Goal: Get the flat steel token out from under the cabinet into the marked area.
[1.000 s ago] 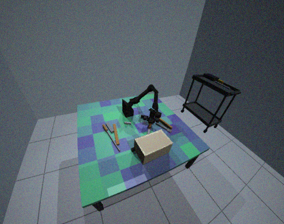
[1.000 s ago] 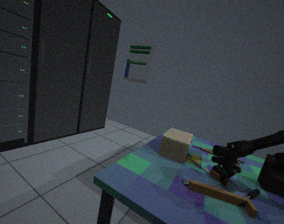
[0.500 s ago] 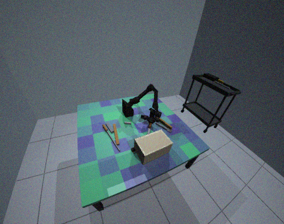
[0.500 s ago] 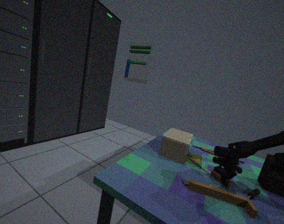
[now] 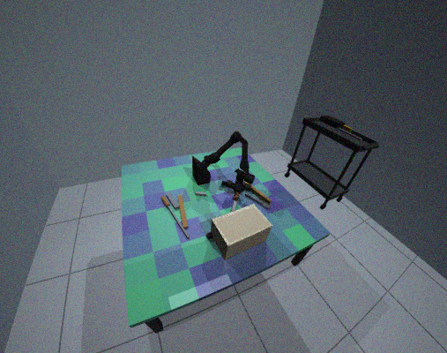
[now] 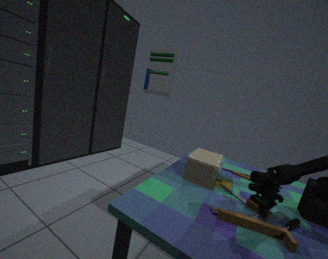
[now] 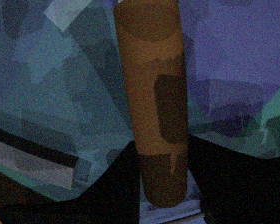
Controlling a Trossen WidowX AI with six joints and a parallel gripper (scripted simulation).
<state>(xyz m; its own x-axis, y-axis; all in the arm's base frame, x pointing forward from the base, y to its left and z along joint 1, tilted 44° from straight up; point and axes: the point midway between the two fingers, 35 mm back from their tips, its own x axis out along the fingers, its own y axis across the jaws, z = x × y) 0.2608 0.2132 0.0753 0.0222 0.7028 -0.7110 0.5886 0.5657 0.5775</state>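
The patchwork table (image 5: 171, 259) (image 6: 153, 207) mixes green, blue and purple squares; the cabinet (image 5: 242, 222) (image 6: 202, 169) is plain beige.

In the top view, can see the arm's base (image 5: 202, 176) on the table (image 5: 140, 282) (image 6: 147, 223), behind the cabinet (image 5: 242, 227) (image 6: 203, 168). Can see, left of both, a rod tool (image 5: 178, 220) beside a bladed hand tool (image 5: 182, 212), and between these and the arm a small cylinder (image 5: 201, 193). Right of the gripper (image 5: 237, 187) (image 6: 264, 207) (image 7: 163, 165), can make out a long-handled tool (image 5: 258, 192) (image 6: 250, 222). Can find another tool's handle (image 5: 236, 197) (image 6: 253, 205) (image 7: 158, 95) between the fingers, shaft toward the cabinet. Beyond the table, to the right, can see a cart (image 5: 356, 143); in the exterior view, server racks (image 6: 72, 81) behind, left of a wall panel (image 6: 160, 82).
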